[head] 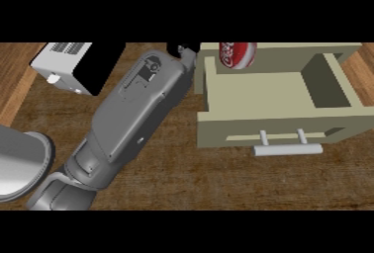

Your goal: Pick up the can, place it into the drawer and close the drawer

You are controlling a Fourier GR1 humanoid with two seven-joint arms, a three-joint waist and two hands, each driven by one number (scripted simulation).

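Note:
The red can (238, 53) with white lettering shows at the top edge of the view, over the back part of the open beige drawer (219, 126). The drawer's inside is bare, and its grey bar handle (288, 149) faces me. My left forearm runs from the lower left up to the top middle. Only a small black part of my left hand (183, 49) shows, just left of the drawer's left wall and close beside the can. I cannot tell whether the hand touches or holds the can. My right hand is out of view.
A white box-like appliance (64, 66) with a knob and a black side stands at the back left. A grey round object (18, 163) sits at the left edge. Brown wooden counter (241, 183) spreads in front of the drawer.

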